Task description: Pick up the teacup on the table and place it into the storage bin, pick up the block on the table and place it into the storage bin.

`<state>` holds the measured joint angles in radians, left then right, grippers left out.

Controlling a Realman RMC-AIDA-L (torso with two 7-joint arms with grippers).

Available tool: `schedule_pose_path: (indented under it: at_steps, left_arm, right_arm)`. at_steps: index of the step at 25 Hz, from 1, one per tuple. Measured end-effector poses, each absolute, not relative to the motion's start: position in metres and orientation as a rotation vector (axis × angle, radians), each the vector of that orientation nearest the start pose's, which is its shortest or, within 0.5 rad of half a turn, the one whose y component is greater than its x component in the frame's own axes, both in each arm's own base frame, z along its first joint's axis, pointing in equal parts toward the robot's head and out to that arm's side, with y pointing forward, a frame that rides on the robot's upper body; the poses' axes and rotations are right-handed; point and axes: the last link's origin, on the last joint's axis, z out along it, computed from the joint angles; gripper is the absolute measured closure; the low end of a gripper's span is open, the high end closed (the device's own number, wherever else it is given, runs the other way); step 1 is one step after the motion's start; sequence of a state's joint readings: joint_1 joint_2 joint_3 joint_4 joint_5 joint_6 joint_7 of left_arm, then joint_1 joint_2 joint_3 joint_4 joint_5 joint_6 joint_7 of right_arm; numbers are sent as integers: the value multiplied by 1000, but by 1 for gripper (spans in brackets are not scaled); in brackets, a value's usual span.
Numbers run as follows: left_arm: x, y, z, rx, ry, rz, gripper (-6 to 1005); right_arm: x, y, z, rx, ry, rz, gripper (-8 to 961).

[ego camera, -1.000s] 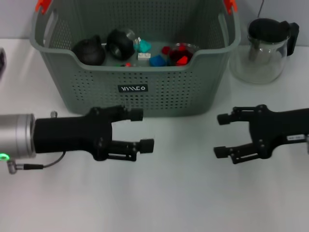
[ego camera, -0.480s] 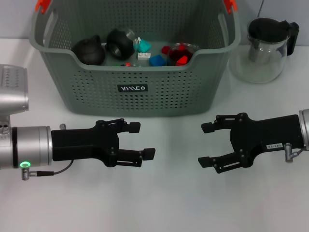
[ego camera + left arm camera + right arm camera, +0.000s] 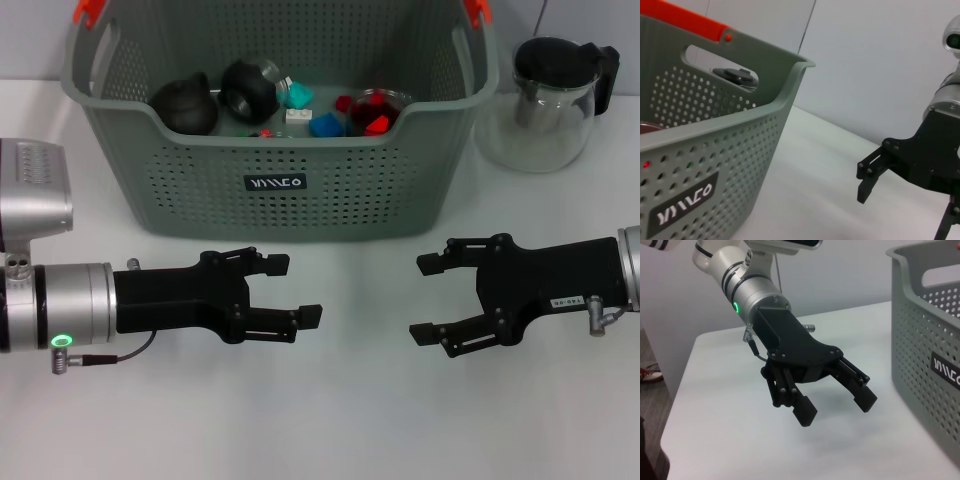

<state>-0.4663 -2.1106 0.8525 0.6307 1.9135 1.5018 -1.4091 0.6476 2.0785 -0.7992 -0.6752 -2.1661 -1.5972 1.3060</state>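
Storage bin: the large grey-green perforated plastic basket (image 3: 280, 190) with orange handle clips sits at the table's far side, dark teacups (image 3: 186, 106) and coloured blocks (image 3: 327, 125) inside.
Left gripper: black left gripper (image 3: 294, 290) hovers over the white table (image 3: 350, 420) in front of the bin, fingers spread wide, empty.
Right gripper: black right gripper (image 3: 425, 298) faces it, near, jaws wide apart, empty too.
Bystander: glass teapot with black lid (image 3: 552, 100) stands just right of the bin.

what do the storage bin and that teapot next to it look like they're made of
The storage bin looks like matte grey-green moulded plastic: its walls are punched with even rows of small holes, and orange clips sit on the handles. The teapot appears to be clear glass, since the table shows through its body, with a glossy black lid and handle, probably plastic.
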Motion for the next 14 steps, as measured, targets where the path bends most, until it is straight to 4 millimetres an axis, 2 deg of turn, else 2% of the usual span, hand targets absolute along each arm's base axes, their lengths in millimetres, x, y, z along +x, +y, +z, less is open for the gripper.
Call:
schedule_pose_path:
  at_steps: [14]
  left_arm:
    - [-269, 309, -38, -2749, -764, -690, 65]
  right_arm:
    - [234, 340, -22, -3001, 296, 430, 26]
